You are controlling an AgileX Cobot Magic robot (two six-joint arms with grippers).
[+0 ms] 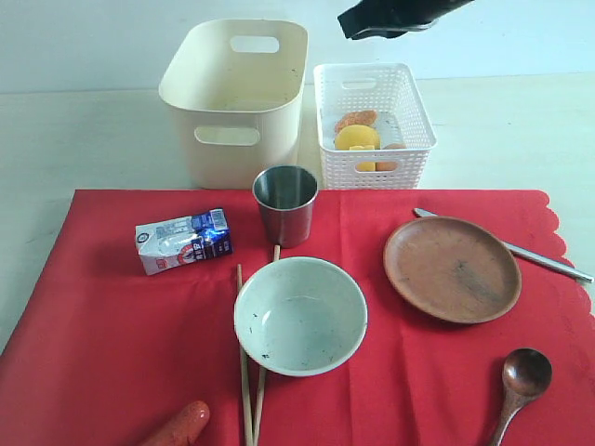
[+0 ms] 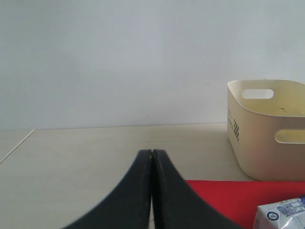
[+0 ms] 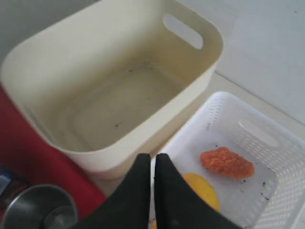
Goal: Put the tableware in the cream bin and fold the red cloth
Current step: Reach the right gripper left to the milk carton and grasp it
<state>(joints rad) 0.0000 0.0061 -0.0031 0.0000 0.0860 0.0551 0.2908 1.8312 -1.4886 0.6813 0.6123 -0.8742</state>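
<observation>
Right gripper (image 3: 153,160), jaws together and empty, hangs upper right of the exterior view, near the cream bin (image 1: 232,139). Below the bin, mid-frame, the steel cup (image 1: 284,203) stands upright: light, rigid, slippery; probably best pinched across its rim.

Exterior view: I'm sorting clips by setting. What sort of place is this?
Likely a staged lab tabletop: red cloth on a bare pale table, cream bin, right gripper overhead.

Milk carton (image 1: 182,240) and sausage (image 1: 181,426) lie apart; the white lattice basket (image 1: 409,169) holds a lemon (image 1: 357,137).
</observation>
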